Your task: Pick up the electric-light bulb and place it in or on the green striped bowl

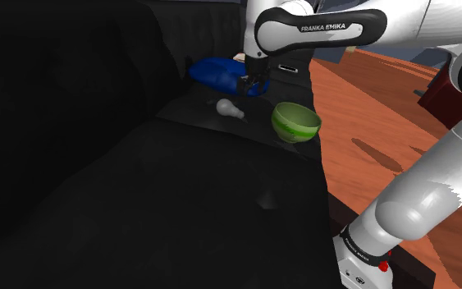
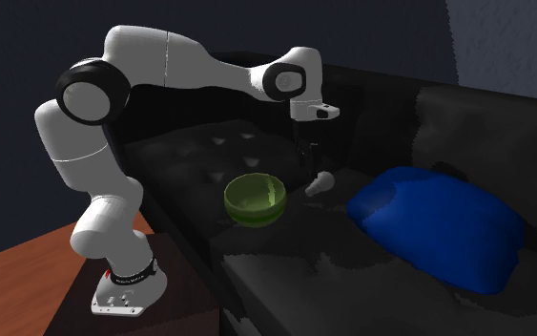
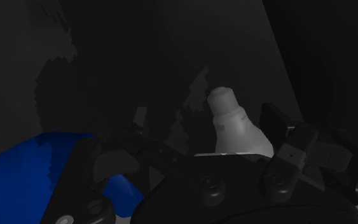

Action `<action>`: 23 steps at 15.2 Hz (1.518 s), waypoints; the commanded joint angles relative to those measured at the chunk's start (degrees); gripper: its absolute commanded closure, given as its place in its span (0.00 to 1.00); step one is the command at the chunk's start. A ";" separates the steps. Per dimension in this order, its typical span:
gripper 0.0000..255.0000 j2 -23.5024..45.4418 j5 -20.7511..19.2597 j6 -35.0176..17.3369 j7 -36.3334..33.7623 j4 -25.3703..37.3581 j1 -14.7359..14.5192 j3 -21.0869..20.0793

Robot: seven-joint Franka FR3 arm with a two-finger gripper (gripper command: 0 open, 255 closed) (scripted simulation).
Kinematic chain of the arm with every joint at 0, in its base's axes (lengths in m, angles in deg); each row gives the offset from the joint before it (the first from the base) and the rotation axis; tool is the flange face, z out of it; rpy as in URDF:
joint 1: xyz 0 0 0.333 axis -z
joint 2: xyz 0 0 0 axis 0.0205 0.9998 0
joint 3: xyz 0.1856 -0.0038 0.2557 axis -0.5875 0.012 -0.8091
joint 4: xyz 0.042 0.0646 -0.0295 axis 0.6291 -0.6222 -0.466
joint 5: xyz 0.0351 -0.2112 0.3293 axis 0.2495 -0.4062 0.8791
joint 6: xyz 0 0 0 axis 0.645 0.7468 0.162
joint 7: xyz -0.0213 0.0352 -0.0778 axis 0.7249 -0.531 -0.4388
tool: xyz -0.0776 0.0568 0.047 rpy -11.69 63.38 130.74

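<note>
A pale grey light bulb [image 1: 229,107] lies on its side on the black sofa seat [image 1: 221,189]. The green striped bowl [image 1: 295,123] stands upright on the same seat, a short way from the bulb toward the shoulder view's right. My black gripper [image 1: 253,83] hangs just above the bulb, between it and the blue cushion. In the second exterior view the gripper [image 2: 309,153] is directly over the bulb [image 2: 319,183], with the bowl [image 2: 255,199] to its left. In the wrist view the bulb [image 3: 234,127] lies beyond the gripper [image 3: 206,121], whose fingers stand apart, untouched by them.
A blue cushion [image 2: 438,224] lies on the seat close behind the bulb, against the dark sofa back [image 2: 466,115]. The seat ends just past the bowl, above a reddish wooden floor [image 1: 385,123]. The arm's stand [image 2: 123,296] sits beside the sofa.
</note>
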 commanded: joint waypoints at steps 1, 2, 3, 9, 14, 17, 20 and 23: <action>0.00 -0.01 -0.05 -0.87 -0.14 -0.87 0.03 0.03; 0.00 -0.01 -0.05 -0.87 -0.14 -0.86 0.03 0.03; 0.00 0.00 -0.05 -0.87 -0.14 -0.86 0.03 0.03; 1.00 0.00 -0.05 -0.86 -0.14 -0.85 0.03 0.03; 1.00 0.00 -0.05 -0.86 -0.14 -0.85 0.03 0.03; 1.00 0.00 -0.05 -0.86 -0.14 -0.85 0.03 0.03; 0.00 7.53 4.55 4.27 8.00 8.20 0.24 0.49; 0.00 16.42 8.52 11.28 15.35 19.28 0.66 0.00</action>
